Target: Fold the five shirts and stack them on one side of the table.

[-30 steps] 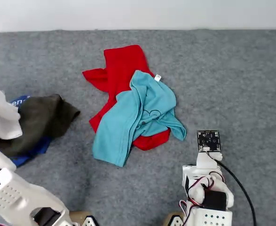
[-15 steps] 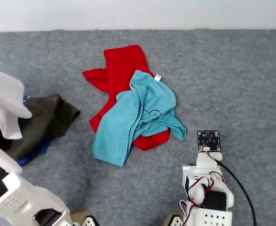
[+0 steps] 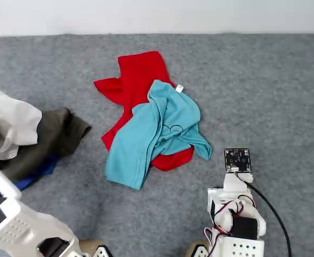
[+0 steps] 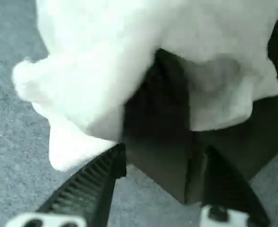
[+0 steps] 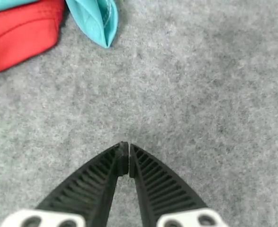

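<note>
A white shirt (image 3: 12, 124) lies crumpled at the table's left edge on top of a dark olive shirt (image 3: 55, 136). A blue shirt (image 3: 36, 172) peeks out from under both. In the middle a teal shirt (image 3: 157, 128) lies over a red shirt (image 3: 138, 77). My left gripper (image 4: 165, 158) is open just off the white shirt (image 4: 129, 61), with dark cloth (image 4: 160, 137) showing between its fingers. My right gripper (image 5: 129, 153) is shut and holds nothing, over bare table near a teal shirt corner (image 5: 98, 19) and the red hem (image 5: 20, 33).
Grey felt covers the table (image 3: 263, 91), with free room on the right half and along the front middle. The right arm (image 3: 236, 211) stands at the front right, the left arm's base (image 3: 17, 227) at the front left. A pale wall borders the far edge.
The white shirt swung right from the left edge, then came down onto the dark olive shirt. The left arm sank lower at the front left. The right arm has not moved.
</note>
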Controlling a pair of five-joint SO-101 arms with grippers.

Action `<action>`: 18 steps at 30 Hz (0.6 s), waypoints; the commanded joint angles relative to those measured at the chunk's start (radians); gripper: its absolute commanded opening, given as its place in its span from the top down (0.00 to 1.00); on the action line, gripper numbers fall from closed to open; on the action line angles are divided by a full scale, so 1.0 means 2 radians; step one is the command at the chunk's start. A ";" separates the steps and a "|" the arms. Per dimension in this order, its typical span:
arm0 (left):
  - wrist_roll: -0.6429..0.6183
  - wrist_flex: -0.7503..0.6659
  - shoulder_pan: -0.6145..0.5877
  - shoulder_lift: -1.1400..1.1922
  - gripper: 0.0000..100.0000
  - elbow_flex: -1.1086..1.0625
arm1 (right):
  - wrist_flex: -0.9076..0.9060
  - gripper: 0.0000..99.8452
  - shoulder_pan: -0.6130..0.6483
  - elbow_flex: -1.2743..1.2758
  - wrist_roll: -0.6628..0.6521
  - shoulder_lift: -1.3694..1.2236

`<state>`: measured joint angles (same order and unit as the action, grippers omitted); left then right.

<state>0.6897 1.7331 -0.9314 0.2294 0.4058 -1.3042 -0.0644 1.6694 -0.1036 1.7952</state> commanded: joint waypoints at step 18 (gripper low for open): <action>0.116 0.012 0.062 -0.296 0.75 -0.160 | -0.001 0.99 -0.003 0.007 0.004 0.006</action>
<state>0.9168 1.7346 -0.9344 -0.2048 0.2094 -1.3042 -0.0644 1.6694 -0.1020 1.7952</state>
